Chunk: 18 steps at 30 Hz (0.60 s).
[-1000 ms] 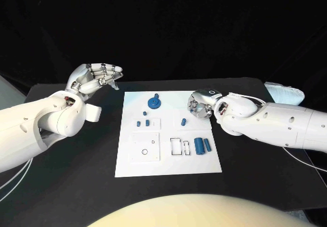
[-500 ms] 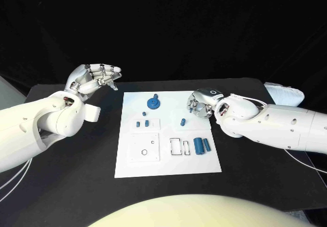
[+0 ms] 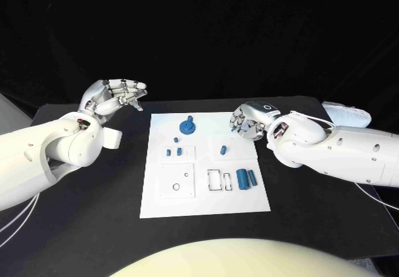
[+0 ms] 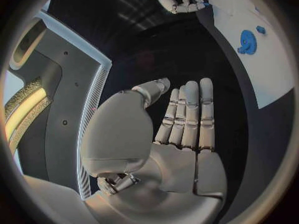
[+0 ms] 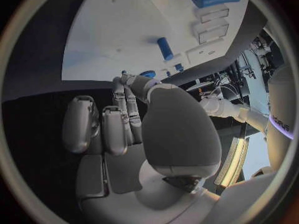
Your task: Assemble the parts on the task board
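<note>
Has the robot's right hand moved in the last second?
Yes. In the head view the right hand has lifted up and away from the task board; earlier it hung low over the board's right edge. It holds a small blue peg.

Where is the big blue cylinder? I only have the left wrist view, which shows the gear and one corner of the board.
Observer: The big blue cylinder lies flat on the task board, near its right edge on the robot's side, next to two outlined slots.
Operator: Is the right hand carrying anything?
Observer: Yes, a small blue peg. The right hand hovers at the board's far right edge. In the right wrist view its fingertips hold a small blue peg, and another small blue peg lies on the board beyond them.
</note>
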Each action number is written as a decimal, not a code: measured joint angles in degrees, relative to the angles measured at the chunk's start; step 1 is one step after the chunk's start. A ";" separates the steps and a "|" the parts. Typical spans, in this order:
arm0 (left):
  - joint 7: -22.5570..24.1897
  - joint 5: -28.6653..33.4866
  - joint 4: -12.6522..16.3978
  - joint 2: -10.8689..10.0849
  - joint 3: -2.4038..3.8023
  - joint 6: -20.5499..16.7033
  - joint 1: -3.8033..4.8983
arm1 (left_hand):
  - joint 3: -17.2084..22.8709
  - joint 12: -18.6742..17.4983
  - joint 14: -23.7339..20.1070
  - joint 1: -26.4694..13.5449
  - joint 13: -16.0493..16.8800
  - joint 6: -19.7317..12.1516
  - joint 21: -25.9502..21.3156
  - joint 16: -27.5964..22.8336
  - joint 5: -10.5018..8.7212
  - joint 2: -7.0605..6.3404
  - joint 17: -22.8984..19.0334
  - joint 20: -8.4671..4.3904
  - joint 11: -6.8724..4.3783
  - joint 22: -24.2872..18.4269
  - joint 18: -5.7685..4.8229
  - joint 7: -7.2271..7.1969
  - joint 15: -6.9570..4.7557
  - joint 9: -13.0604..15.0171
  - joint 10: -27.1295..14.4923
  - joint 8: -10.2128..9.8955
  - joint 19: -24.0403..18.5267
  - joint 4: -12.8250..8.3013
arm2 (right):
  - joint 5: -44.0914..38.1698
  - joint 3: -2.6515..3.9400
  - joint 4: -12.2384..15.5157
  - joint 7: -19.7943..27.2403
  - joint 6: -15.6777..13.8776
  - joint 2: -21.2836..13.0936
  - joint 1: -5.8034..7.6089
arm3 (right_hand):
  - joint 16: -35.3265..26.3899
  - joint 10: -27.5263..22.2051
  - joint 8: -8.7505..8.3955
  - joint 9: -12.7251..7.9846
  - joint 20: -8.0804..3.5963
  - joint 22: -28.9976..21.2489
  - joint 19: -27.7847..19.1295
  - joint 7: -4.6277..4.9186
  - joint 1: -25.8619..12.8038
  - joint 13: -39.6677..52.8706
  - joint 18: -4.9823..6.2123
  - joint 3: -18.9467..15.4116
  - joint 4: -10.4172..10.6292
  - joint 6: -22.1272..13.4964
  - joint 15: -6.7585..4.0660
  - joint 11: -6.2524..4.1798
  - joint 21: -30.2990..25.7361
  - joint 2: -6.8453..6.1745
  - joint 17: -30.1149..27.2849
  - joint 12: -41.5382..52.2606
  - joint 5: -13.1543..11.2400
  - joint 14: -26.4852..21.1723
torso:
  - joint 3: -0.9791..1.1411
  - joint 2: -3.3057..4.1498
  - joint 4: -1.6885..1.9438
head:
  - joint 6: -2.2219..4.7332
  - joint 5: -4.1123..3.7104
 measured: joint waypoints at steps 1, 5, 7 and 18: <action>-0.01 0.04 -0.01 0.01 0.00 0.00 0.00 | 0.00 0.00 0.00 0.00 0.00 0.00 0.00 0.00 0.00 0.00 0.00 -0.04 0.00 0.00 0.00 0.00 0.00 0.00 0.00 0.00 0.04 0.00 | 0.14 0.00 0.43 0.00 -0.14 -0.18 0.01 | 0.00 0.04 0.00 -0.03 0.00 0.00 0.00 0.00 0.00 -0.01 0.00 0.00 0.00 0.00 0.00 0.01 0.00 0.00 -0.05 0.00 0.00 0.00 | 0.01 0.00 0.01 | 0.01 0.01; -0.06 0.18 -0.09 0.06 0.00 0.01 -0.01 | -0.17 0.00 -0.21 0.00 -0.06 -0.21 0.00 0.00 0.00 0.00 -0.05 -0.04 0.21 -0.06 0.00 0.21 0.21 -0.07 -0.21 0.00 0.04 -0.17 | 0.71 0.02 2.64 0.07 -0.76 -0.98 0.06 | 0.00 0.10 0.00 -0.03 0.00 0.00 0.00 0.01 0.00 0.00 0.00 0.08 -0.09 0.00 0.00 -0.04 0.00 0.00 -0.13 -0.02 -0.10 0.00 | 0.01 0.03 0.07 | 0.05 0.02; -0.09 0.24 -0.14 0.06 0.00 0.01 -0.02 | -0.17 0.00 -0.21 0.00 -0.06 -0.21 -0.21 0.00 0.00 0.00 -0.05 -0.04 0.21 -0.07 0.00 0.20 0.21 -0.07 -0.21 0.00 0.04 -0.17 | 0.97 0.04 3.94 0.11 -1.02 -1.36 0.08 | 0.00 0.11 -0.01 0.01 0.00 -0.01 0.00 0.01 0.00 0.02 0.00 0.15 -0.16 0.00 0.00 -0.04 0.00 0.00 -0.13 -0.03 -0.11 0.00 | 0.01 0.02 0.10 | 0.06 0.06; -0.21 0.59 -0.25 0.61 -0.01 0.03 -0.04 | -0.17 0.00 -0.21 0.00 -0.10 -0.21 -0.21 0.00 0.00 0.00 -0.05 -0.04 0.21 -0.06 0.00 0.20 0.21 -0.06 -0.21 0.00 0.04 -0.17 | 1.92 0.00 8.89 0.41 -1.54 1.67 -0.01 | 0.00 0.14 -0.06 0.12 0.00 -0.02 -0.01 0.03 -0.22 0.04 0.00 0.18 -0.13 0.02 0.01 -0.01 0.00 -0.24 -0.13 -0.05 -0.21 0.00 | -0.16 -0.02 0.10 | 0.07 1.11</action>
